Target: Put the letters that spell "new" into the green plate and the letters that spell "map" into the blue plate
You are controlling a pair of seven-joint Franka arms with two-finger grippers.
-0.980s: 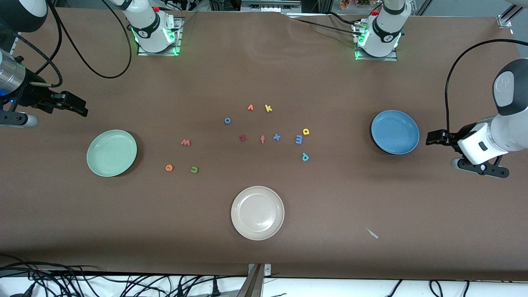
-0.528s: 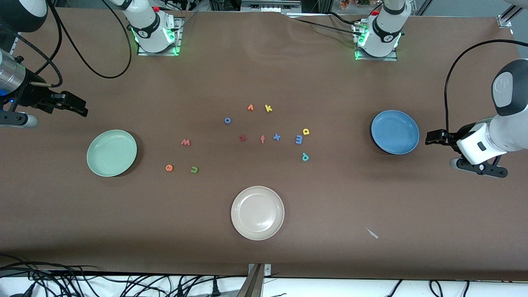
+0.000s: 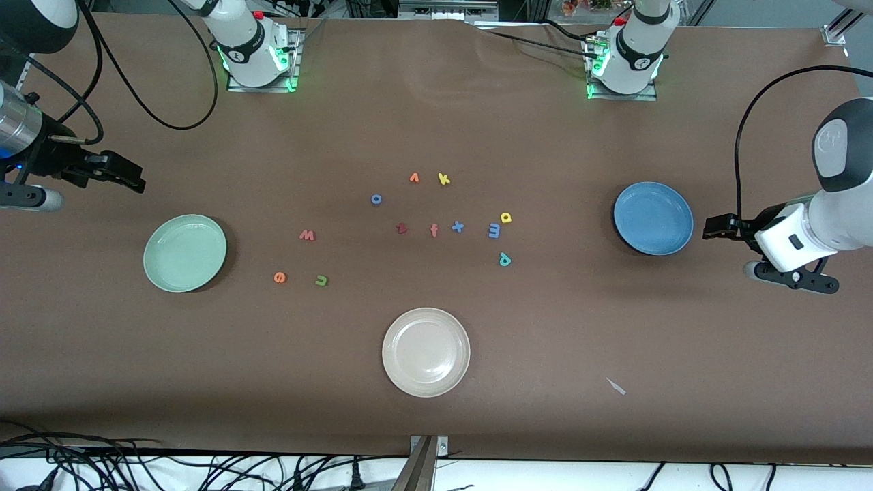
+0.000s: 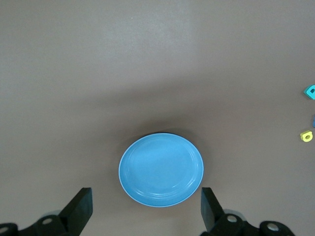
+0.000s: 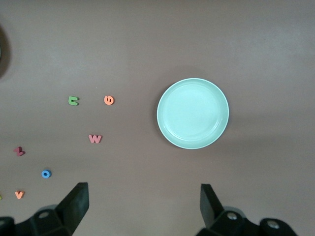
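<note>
blue plate (image 4: 161,169) between open left jaws, well below

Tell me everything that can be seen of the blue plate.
The blue plate is round, medium blue, with a shallow raised rim and a smooth, slightly glossy surface that looks like plastic or glazed ceramic. It lies flat and upright on the brown table, toward the left arm's end, and holds nothing. No letter touches it; the nearest, the yellow a, lies well apart from it. The left pincer hangs open high above the plate without touching it.
</note>
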